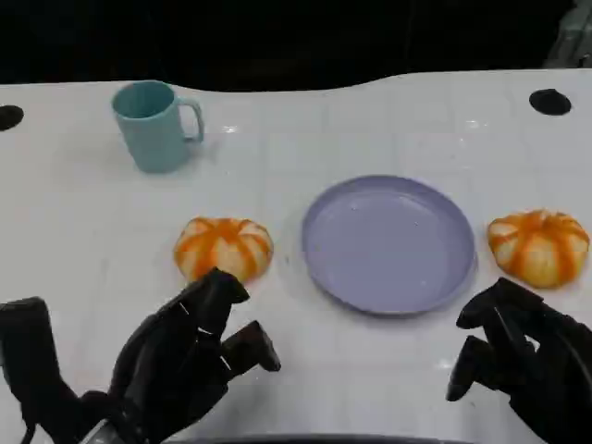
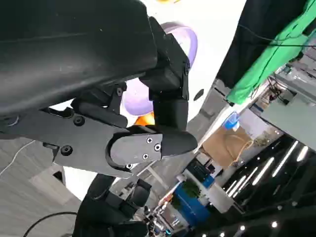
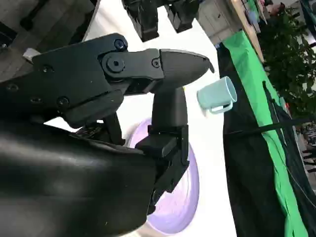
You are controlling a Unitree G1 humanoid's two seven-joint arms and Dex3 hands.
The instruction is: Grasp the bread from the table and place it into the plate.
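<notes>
I see nothing done yet: both round orange-striped bread rolls (image 1: pixel 224 247) flank my bare lilac plastic plate (image 1: pixel 388 243), left hand (image 1: pixel 180 361) and right hand (image 1: pixel 523 356) nearly closed, holding nothing.

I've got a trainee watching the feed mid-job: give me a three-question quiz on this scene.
1. True or false: the purple plate already holds a bread roll.
2. Which lies nearest the left robot hand: A) teal mug B) left bread roll C) right bread roll?
3. Fill in: the mug stands ____ on the table.

Key: 1 false, both rolls lie on the table beside the plate. 2 B. 3 upright.
</notes>
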